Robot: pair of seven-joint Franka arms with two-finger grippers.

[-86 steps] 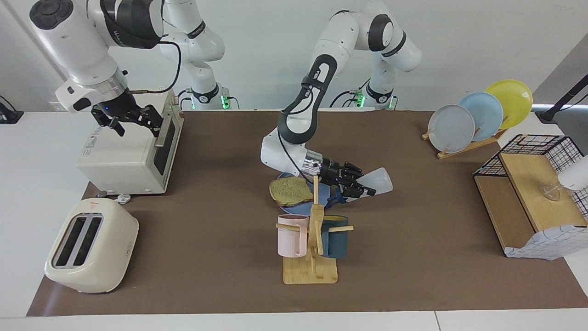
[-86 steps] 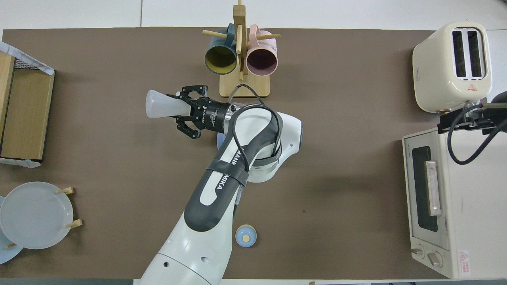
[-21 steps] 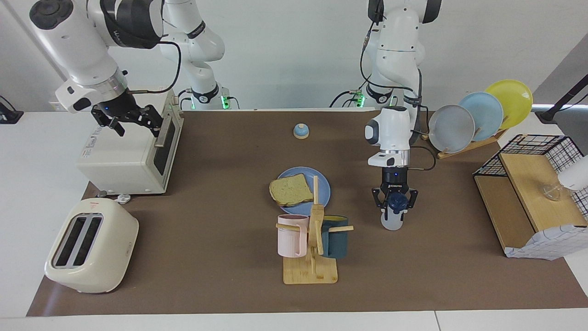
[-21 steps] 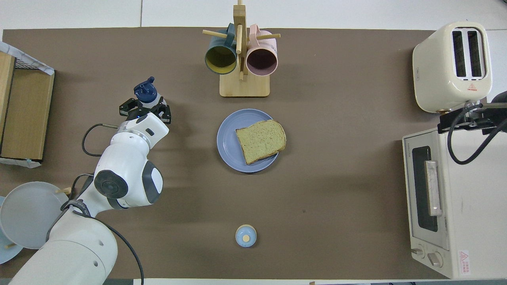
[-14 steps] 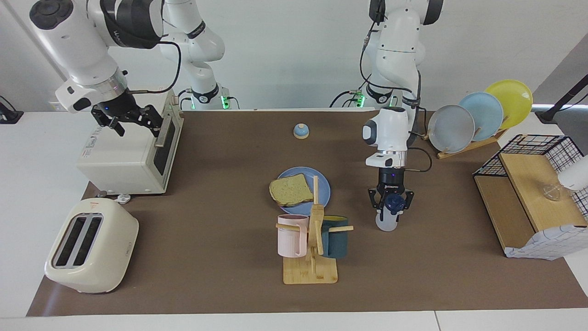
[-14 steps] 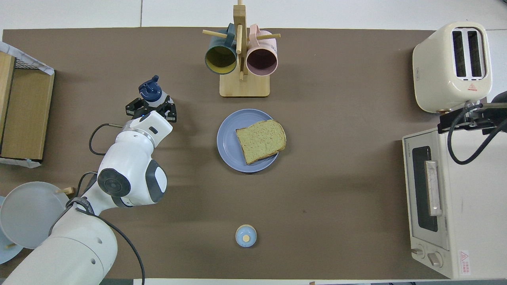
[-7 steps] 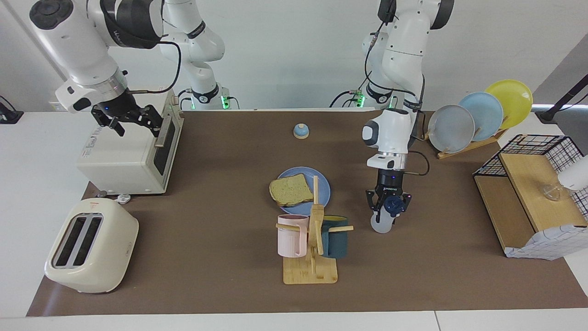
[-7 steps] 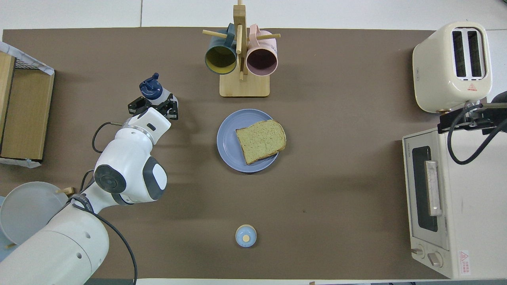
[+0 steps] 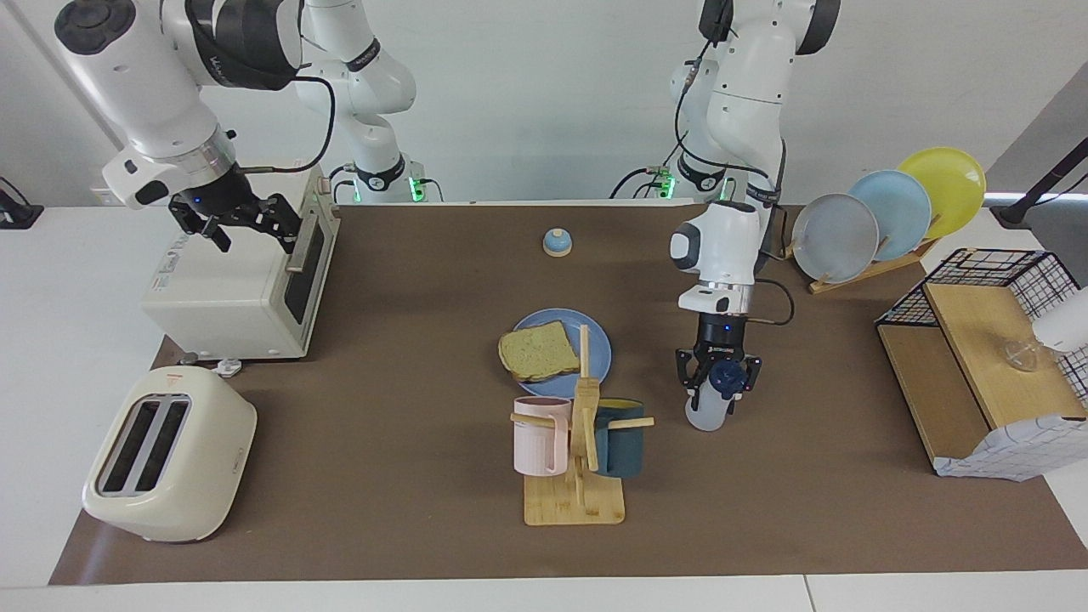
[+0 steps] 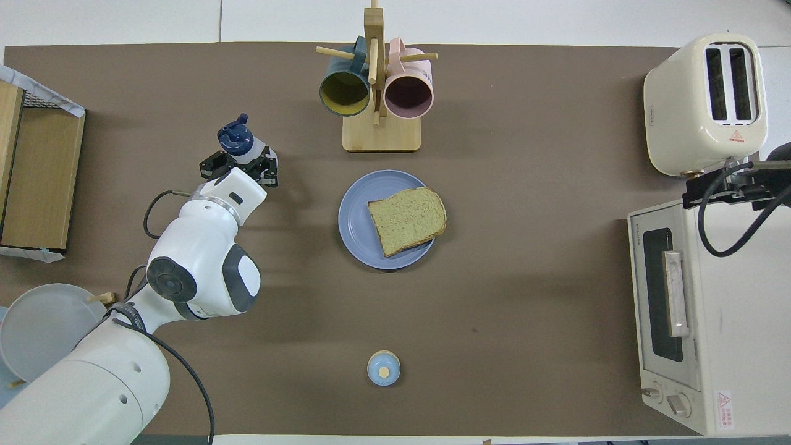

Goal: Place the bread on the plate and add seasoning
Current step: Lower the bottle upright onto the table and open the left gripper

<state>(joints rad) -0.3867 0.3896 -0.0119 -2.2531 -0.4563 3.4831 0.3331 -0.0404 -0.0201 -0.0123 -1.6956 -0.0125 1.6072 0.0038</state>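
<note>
The bread (image 9: 537, 351) (image 10: 408, 219) lies flat on the blue plate (image 9: 600, 344) (image 10: 355, 222) at mid-table. The seasoning (image 9: 707, 415) (image 10: 235, 139), a translucent bottle with a navy cap, stands upright on the mat beside the plate, toward the left arm's end. My left gripper (image 9: 719, 380) (image 10: 240, 164) slants down around the bottle's neck. My right gripper (image 9: 242, 223) (image 10: 723, 185) waits open and empty over the toaster oven.
A wooden mug rack (image 9: 578, 442) with a pink and a dark mug stands farther from the robots than the plate. A small bell (image 9: 557, 243), a toaster oven (image 9: 238, 289), a toaster (image 9: 166, 455), a plate rack (image 9: 884, 221) and a wire shelf (image 9: 986, 357) ring the mat.
The left arm brought the bottle away from over the plate, turned it upright and lowered it to the mat. In the last half second the left gripper was opening. The right arm stayed still.
</note>
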